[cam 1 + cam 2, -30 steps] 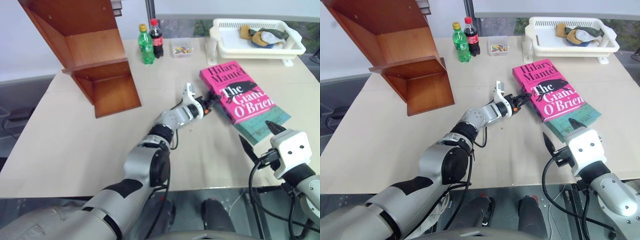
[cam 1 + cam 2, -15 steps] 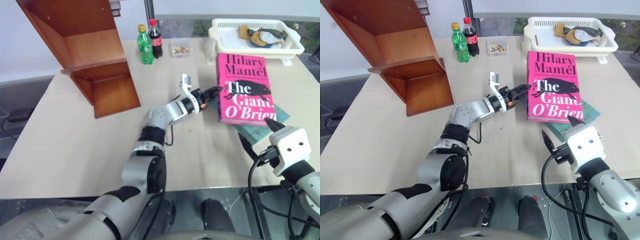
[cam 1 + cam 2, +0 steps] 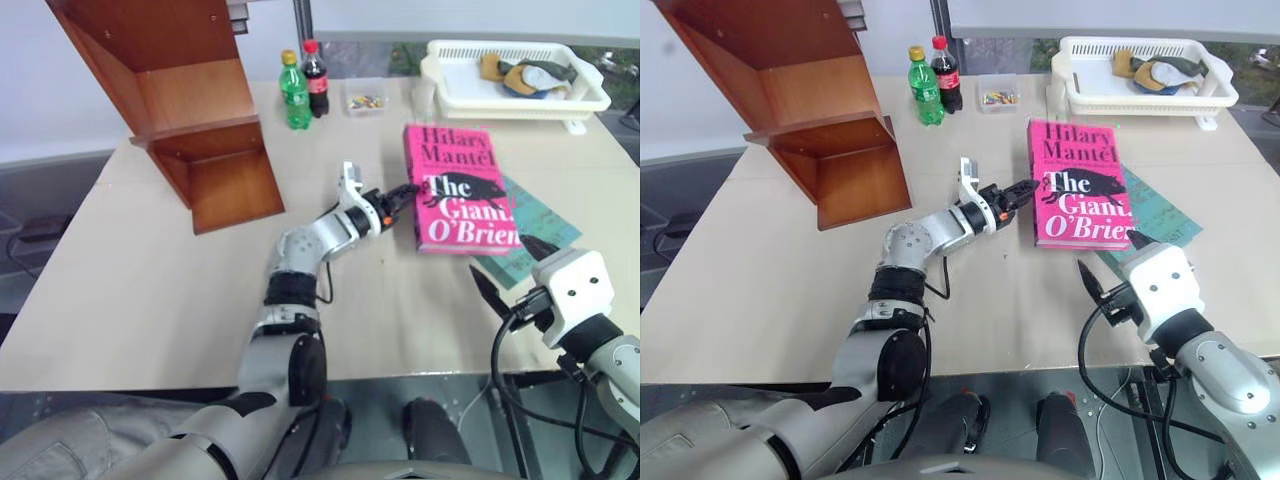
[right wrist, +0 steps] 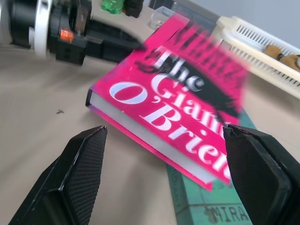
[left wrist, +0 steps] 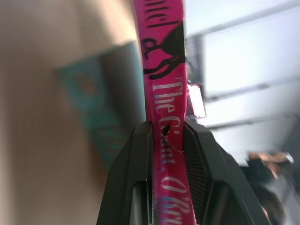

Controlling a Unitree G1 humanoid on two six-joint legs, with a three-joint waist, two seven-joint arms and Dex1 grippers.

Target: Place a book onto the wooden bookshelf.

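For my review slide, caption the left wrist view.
Left gripper clamps the bright pink book's edge, teal book behind.

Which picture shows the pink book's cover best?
The left eye view: the whole cover of the book reads clearly. The right eye view matches it. The right wrist view is blurred; the left wrist view shows just the pinched edge.

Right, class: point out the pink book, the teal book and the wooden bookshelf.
pink book (image 3: 458, 190): left eye view, middle of its cover.
teal book (image 3: 535, 228): left eye view, uncovered corner.
wooden bookshelf (image 3: 197, 95): left eye view, back panel.

Two books (image 3: 460, 185), two bottles (image 3: 293, 90)
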